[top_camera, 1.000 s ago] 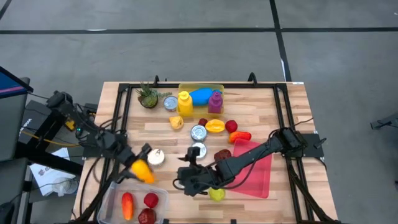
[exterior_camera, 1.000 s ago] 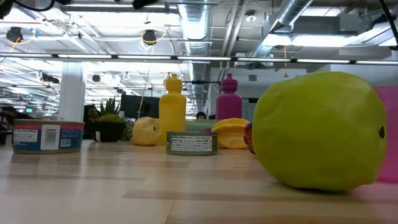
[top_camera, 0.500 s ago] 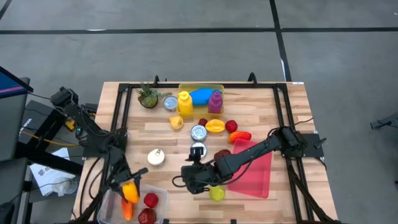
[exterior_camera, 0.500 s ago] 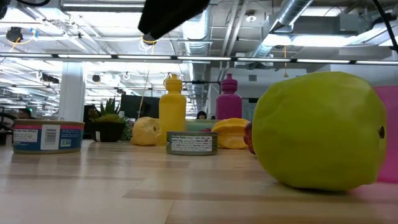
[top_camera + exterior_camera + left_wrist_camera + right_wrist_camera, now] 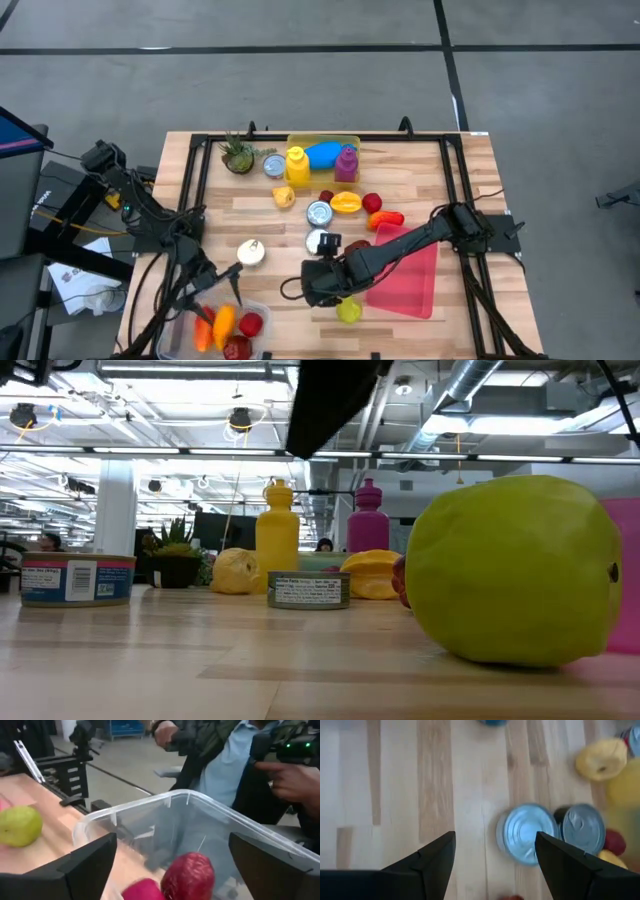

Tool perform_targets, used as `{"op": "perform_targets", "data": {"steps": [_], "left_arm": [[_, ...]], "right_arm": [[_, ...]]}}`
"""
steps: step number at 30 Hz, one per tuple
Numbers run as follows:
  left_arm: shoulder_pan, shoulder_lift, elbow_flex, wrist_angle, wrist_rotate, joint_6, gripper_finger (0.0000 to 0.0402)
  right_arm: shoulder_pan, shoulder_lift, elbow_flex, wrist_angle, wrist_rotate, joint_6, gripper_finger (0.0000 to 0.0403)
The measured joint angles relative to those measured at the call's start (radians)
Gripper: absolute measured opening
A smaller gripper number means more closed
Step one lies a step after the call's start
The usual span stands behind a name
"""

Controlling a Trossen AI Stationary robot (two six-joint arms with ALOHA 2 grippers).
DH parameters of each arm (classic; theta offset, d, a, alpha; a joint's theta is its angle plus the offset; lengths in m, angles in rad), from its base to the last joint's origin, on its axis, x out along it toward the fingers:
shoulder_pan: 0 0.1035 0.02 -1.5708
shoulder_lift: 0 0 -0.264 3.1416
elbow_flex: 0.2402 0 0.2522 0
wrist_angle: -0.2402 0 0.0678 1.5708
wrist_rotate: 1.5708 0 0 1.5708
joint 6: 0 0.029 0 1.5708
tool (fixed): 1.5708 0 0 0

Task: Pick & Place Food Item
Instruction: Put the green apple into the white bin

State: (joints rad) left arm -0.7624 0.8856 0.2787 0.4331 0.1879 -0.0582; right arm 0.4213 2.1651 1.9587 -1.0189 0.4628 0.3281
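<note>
Left gripper (image 5: 215, 300) fingers spread wide over the clear bin (image 5: 150, 810) — its wrist view shows a person (image 5: 235, 760) behind.

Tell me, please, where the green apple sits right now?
In the high view, the green apple lies at the table's near edge, between the right gripper and the pink tray.

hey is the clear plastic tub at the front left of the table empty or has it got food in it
Not empty. The clear plastic tub holds an orange-yellow fruit, a red round fruit and a dark red fruit; the open left gripper hovers above.
</note>
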Motion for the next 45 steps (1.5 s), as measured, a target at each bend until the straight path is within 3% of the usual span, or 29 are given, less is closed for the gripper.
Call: {"op": "perform_targets", "data": {"steps": [4,7,13,19,30,41,43,45], "left_arm": [[0.0,-0.016,0.0,0.066,-0.024,0.024,0.0347],[0.002,-0.038,0.0,0.068,-0.102,0.027,0.0344],[0.003,-0.046,0.0,0.061,-0.156,0.027,0.0362],[0.003,-0.046,0.0,0.055,-0.158,0.027,0.038],[0.003,-0.046,0.0,0.054,-0.158,0.026,0.0387],[0.003,-0.046,0.0,0.053,-0.187,0.024,0.0385],[0.003,-0.046,0.0,0.053,-0.195,0.024,0.0382],[0.002,-0.046,0.0,0.053,-0.197,0.024,0.0381]], "right_arm": [[0.0,0.0,0.0,-0.066,-0.088,0.068,0.0261],[-0.005,0.0,0.0,-0.134,-0.223,0.151,0.0261],[0.001,0.0,0.001,-0.175,-0.487,0.218,0.0261],[0.032,-0.003,0.049,-0.178,-0.633,0.298,0.0261],[0.096,-0.001,0.048,-0.186,-0.638,0.38,0.0261],[0.088,-0.001,0.048,-0.191,-0.472,0.292,0.026],[0.083,-0.001,0.048,-0.206,-0.482,0.299,0.026],[0.077,-0.001,0.048,-0.226,-0.562,0.368,0.026]]}}
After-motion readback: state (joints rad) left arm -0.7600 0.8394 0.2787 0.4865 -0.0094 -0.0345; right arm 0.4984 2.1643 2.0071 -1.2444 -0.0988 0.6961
